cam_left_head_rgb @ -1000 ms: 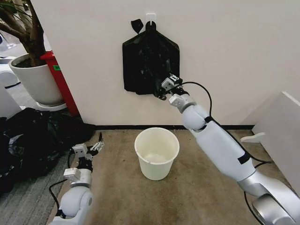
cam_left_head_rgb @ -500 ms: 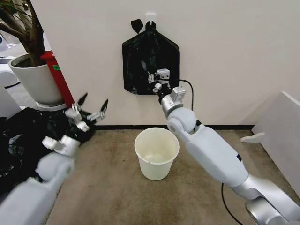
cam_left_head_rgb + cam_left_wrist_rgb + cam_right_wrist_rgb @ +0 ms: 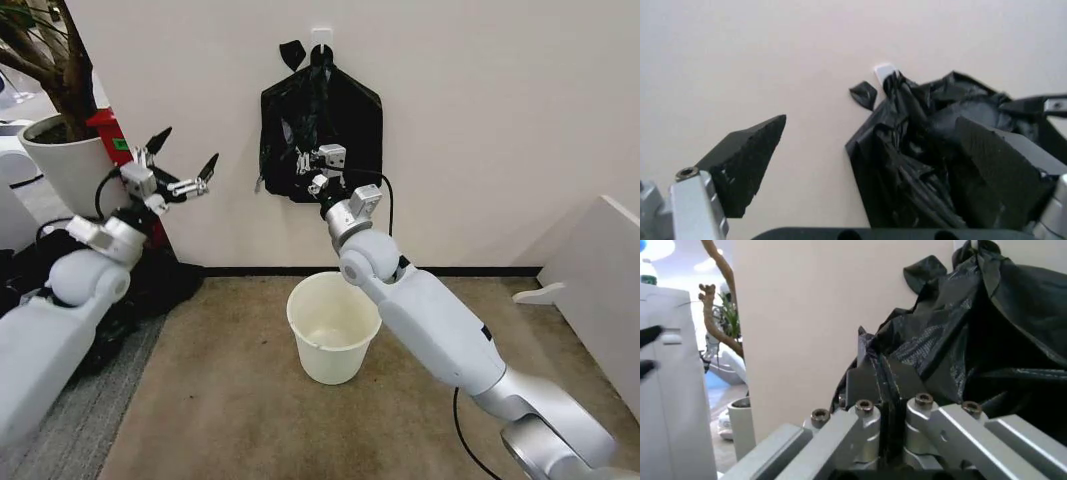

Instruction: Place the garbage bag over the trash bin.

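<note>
Black bag (image 3: pixel 322 135) hangs from a wall hook above the bin (image 3: pixel 334 325). Right gripper (image 3: pixel 312 172), fingers clenched, apparently pinches film at its lower left edge. Left gripper (image 3: pixel 181 163), released, hovers beside it.

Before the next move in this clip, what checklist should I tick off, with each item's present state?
1. Right gripper shut on the hanging bag bundle: ok; the right wrist view shows its fingers closed on black film.
2. Left gripper open: ok, raised left of the bundle.
3. Single garbage bag separated from the bundle: cannot tell.
4. Bundle secure on the wall hook: ok.
5. Trash bin upright below, mouth unobstructed: ok.
6. No bag over the bin rim yet: ok; task step pending.
</note>
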`<state>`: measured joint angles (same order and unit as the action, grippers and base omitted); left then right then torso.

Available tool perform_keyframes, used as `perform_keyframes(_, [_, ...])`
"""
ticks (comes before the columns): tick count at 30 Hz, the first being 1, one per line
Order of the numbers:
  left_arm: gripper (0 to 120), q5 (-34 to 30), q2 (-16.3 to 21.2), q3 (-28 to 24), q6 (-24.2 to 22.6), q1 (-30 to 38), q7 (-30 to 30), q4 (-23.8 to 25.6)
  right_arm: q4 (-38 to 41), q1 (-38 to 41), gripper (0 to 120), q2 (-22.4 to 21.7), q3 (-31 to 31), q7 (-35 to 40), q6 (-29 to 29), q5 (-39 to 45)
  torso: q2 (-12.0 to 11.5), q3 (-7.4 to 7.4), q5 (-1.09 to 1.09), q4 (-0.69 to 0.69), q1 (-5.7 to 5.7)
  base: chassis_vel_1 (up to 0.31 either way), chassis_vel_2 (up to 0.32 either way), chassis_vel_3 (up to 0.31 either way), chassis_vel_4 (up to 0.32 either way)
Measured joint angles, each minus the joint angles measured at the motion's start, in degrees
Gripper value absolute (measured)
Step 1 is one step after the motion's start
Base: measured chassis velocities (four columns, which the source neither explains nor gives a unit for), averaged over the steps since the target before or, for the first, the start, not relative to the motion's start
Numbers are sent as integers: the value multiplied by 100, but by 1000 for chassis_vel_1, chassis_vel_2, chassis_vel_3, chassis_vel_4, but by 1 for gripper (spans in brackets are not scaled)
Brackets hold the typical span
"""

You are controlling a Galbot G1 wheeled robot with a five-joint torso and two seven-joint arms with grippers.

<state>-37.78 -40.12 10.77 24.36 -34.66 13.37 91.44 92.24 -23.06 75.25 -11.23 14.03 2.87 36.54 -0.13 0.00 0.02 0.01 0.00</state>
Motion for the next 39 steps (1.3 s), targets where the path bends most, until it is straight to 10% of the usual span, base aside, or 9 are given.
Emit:
perform_keyframes(9, [100,689,-350,-1651,-9,2027,431,-1310,-132,62,0,40,35,-115,37,-94,0,0,0,-1,0,0,0,0,0])
perform_keyframes(25, [91,2338,-1283,-2159,-11,3390,2057,-2929,-123,47,0,-57,194,-271,70,-184,0,0,0,-1,0,0,0,0,0])
perform_keyframes(39, [71,3026,-1736,-2205,-299,3690,2823,-3403,-19,-46,0,-140,304,-314,86,-225,0,0,0,0,0,0,0,0,0])
